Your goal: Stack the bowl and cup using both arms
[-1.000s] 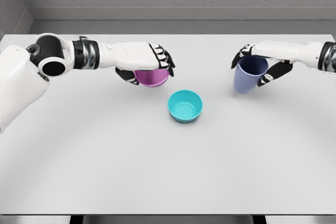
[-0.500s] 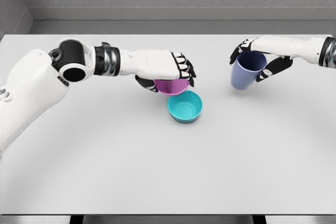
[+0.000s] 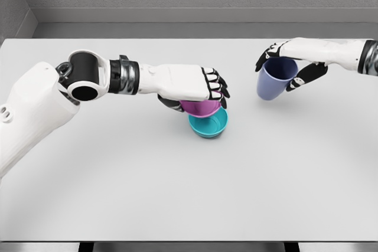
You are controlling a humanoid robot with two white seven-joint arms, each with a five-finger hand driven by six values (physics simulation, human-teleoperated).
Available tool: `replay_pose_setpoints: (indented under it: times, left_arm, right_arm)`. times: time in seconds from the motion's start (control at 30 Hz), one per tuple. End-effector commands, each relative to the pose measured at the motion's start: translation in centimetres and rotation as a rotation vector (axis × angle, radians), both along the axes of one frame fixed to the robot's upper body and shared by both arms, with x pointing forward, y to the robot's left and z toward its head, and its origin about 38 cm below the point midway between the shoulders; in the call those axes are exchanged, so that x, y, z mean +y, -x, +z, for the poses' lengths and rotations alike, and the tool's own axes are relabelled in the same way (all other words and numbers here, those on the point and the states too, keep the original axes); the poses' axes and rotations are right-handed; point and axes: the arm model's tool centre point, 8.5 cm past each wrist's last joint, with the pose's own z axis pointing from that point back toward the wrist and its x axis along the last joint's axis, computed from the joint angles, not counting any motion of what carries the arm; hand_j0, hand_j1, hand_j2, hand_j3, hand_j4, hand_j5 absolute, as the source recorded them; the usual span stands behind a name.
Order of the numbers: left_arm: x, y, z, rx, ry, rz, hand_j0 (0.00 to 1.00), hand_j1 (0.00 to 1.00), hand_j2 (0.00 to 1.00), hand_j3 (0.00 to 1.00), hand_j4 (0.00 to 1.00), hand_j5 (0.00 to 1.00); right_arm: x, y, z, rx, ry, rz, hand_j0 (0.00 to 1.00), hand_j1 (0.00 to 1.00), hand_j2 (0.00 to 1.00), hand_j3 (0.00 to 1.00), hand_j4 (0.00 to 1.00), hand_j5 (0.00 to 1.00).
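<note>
A purple bowl [image 3: 201,108] is clasped under the curled fingers [image 3: 215,85] of the left hand [image 3: 192,87], just above and overlapping the teal bowl [image 3: 209,125] on the table [image 3: 177,193]. A blue cup [image 3: 274,79] is gripped, tilted, by the right hand [image 3: 289,66], well apart from both bowls

The left arm reaches across from the lower left, forearm level, its left hand [image 3: 198,91] palm down with fingers curled in a grasp near the middle. The right arm enters from the right edge, its right hand [image 3: 289,66] raised, fingers and thumb wrapped in a grip.
</note>
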Motion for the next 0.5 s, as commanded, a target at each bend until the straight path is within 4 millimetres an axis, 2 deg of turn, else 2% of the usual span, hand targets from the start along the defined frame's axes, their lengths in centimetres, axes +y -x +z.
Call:
replay_pose_setpoints:
  times: [0.0, 0.03, 0.23, 0.47]
  left_arm:
    - [0.0, 0.0, 0.0, 0.006, 0.003, 0.004, 0.67, 0.67, 0.67, 0.67, 0.67, 0.67]
    - [-0.1, 0.0, -0.2, 0.009, -0.001, 0.0, 0.67, 0.67, 0.67, 0.67, 0.67, 0.67]
    - [-0.2, 0.0, -1.8, 0.039, -0.02, 0.008, 0.67, 0.67, 0.67, 0.67, 0.67, 0.67]
    - [-0.9, -0.4, -2.3, 0.044, -0.027, 0.012, 0.67, 0.67, 0.67, 0.67, 0.67, 0.67]
  right_arm:
    - [0.2, 0.1, 0.2, -0.002, -0.006, 0.005, 0.66, 0.66, 0.66, 0.66, 0.66, 0.66]
    - [0.7, 0.4, 0.5, -0.009, -0.009, 0.023, 0.66, 0.66, 0.66, 0.66, 0.66, 0.66]
    - [0.5, 0.5, 0.7, -0.01, -0.01, 0.021, 0.66, 0.66, 0.66, 0.66, 0.66, 0.66]
    - [0.5, 0.4, 1.2, -0.019, -0.008, 0.021, 0.66, 0.66, 0.66, 0.66, 0.66, 0.66]
